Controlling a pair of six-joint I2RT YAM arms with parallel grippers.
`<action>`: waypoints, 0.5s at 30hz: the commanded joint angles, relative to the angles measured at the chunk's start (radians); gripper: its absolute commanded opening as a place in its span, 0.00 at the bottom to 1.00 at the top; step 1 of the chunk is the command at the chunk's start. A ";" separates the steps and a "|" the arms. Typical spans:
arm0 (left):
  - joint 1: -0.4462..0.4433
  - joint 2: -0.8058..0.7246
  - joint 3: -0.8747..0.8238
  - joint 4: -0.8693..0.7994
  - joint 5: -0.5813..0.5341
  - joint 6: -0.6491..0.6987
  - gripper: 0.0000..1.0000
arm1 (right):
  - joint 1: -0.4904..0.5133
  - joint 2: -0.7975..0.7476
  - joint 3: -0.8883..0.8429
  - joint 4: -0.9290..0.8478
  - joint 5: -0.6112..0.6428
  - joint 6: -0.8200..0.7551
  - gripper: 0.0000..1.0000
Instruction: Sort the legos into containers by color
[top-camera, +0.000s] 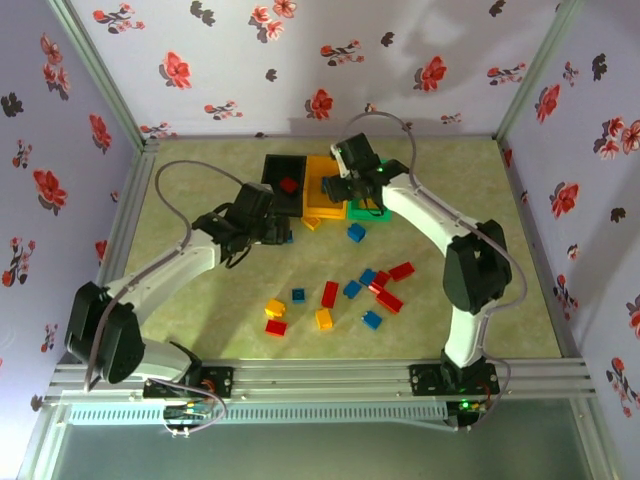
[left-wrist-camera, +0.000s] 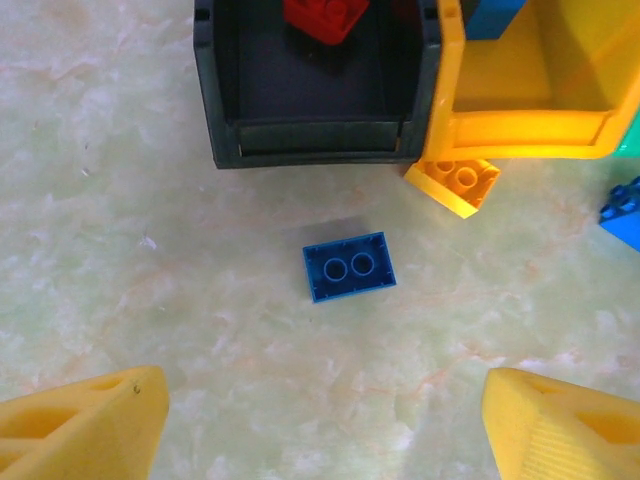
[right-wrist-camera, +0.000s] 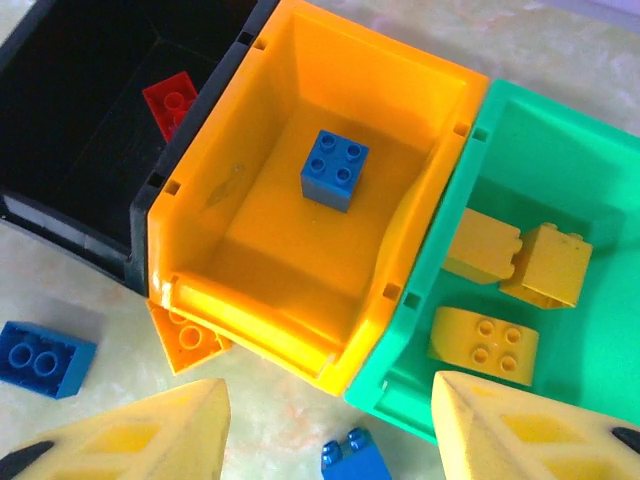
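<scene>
Pale lavender walls (top-camera: 300, 60) printed with red and dark flowers close in the counter (top-camera: 460, 160) on its left, far and right sides. Silver metal posts (top-camera: 98, 72) rise at a slant from the two far corners. The counter top is a pale greenish-beige marbled sheet. A ribbed aluminium rail (top-camera: 320, 377) runs along its near edge. The light is even, casting soft shadows.

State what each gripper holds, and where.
Nothing. The left gripper is open above a blue brick; the right gripper is open near the orange bin.

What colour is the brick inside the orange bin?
The brick is blue; clearest in the right wrist view.
</scene>
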 joint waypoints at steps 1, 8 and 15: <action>-0.004 0.060 0.048 -0.037 -0.034 -0.048 0.82 | -0.004 -0.051 -0.061 0.023 0.017 0.023 0.57; -0.004 0.233 0.133 -0.081 -0.012 -0.110 0.86 | -0.004 -0.107 -0.138 0.036 0.017 0.052 0.57; -0.004 0.398 0.212 -0.087 -0.005 -0.145 0.85 | -0.004 -0.139 -0.179 0.043 0.017 0.064 0.58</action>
